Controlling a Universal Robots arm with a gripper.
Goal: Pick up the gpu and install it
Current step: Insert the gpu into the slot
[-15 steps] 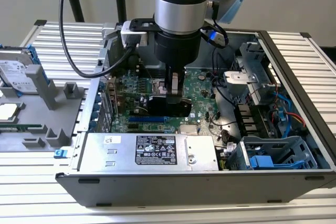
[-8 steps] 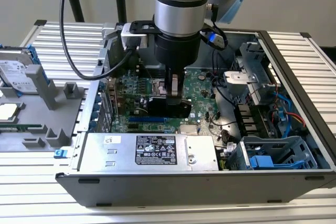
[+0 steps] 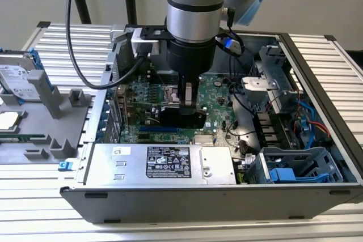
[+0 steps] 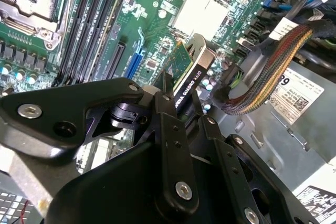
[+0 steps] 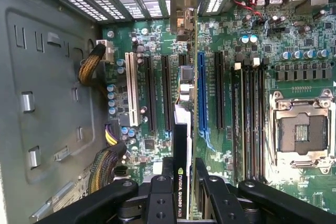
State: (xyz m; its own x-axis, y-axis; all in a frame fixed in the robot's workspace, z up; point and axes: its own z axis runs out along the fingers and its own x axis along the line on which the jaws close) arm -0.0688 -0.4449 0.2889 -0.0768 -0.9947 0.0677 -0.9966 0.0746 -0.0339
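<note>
exterior view: at nine o'clock a grey fixture tray is seen on the slatted table, with a hard drive at its far edge. at the centre, the open computer case is entered by the arm, and the gripper is held over the motherboard. in both wrist views the gpu is pinched edge-on between the fingers, held above the blue expansion slot. at three o'clock a blue drive cage is seen.
</note>
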